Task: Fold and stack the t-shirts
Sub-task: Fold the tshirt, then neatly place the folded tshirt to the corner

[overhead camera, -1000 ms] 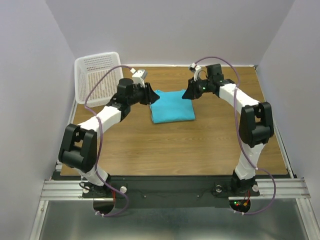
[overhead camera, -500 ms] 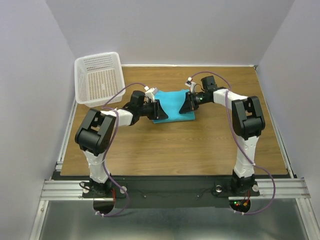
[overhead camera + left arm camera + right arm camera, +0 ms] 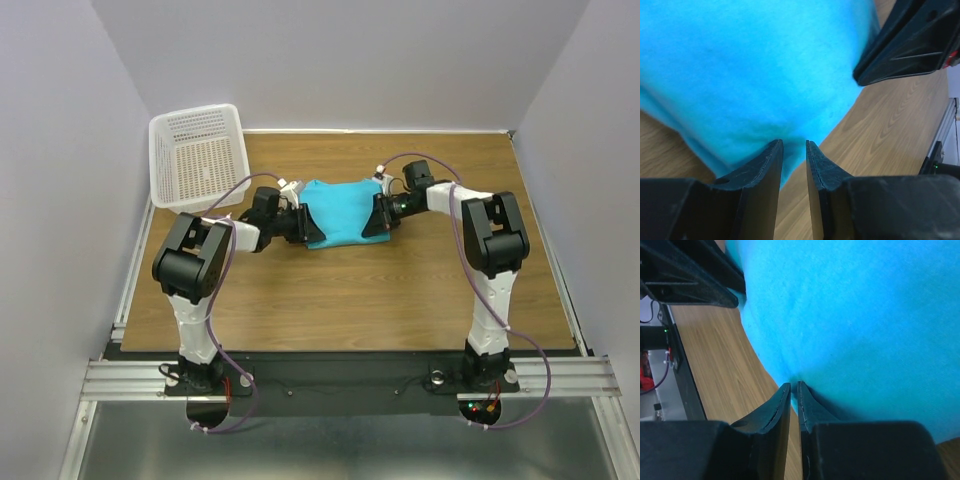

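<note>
So from the overhead view, the t-shirt [image 3: 340,212] was a folded turquoise bundle sitting on the wooden table [image 3: 350,300], a bit toward 12 o'clock from the table's middle. Both arms were reaching in low from either side.

The left gripper [image 3: 303,222] was on the shirt's 9 o'clock edge, toward the near corner. The right gripper [image 3: 380,214] was on its 3 o'clock edge. The cloth lay between them: the near edge bowed and the sides flared out, so not a tidy rectangle.

In the left wrist view the two dark fingers [image 3: 771,160] were pinched in with only a narrow slot between them. The blue fabric lay beneath that slot, with nothing clenched between the fingers. You could also see the other arm's black finger at about 2 o'clock in that frame, just beside the cloth.

In the right wrist view the fingers were nearly touching, with the shirt's edge running into the tips. That's just pressing on the shirt.

The white mesh basket [image 3: 197,150] was off at about 10 o'clock, tilted at the table's far left corner, well apart from the shirt.
</note>
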### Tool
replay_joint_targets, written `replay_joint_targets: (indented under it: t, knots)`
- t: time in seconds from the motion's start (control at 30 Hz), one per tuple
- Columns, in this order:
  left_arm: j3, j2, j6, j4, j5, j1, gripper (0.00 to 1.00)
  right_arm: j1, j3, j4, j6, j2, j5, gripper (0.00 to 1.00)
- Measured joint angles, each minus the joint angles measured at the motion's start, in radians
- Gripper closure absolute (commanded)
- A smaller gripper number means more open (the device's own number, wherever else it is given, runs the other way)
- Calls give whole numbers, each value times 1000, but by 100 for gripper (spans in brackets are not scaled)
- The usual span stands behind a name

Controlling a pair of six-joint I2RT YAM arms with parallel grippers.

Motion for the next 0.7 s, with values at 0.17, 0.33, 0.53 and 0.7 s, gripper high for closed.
replay_joint_targets:
  t: [0.17,0.33,0.53,0.7]
  knots:
    - [-5,16,7,10,2,20,64,-16,0,-26,-23,0,10,78]
    - [-6,-16,36,-17,-11,20,60,-26,47,-97,-68,-5,35,70]
    - [-5,-283,133,-175,-188,19,41,-27,166,-210,-204,-79,75,39]
    - [-15,-678,235,-245,-528,21,1,-10,179,-285,-493,-237,170,6]
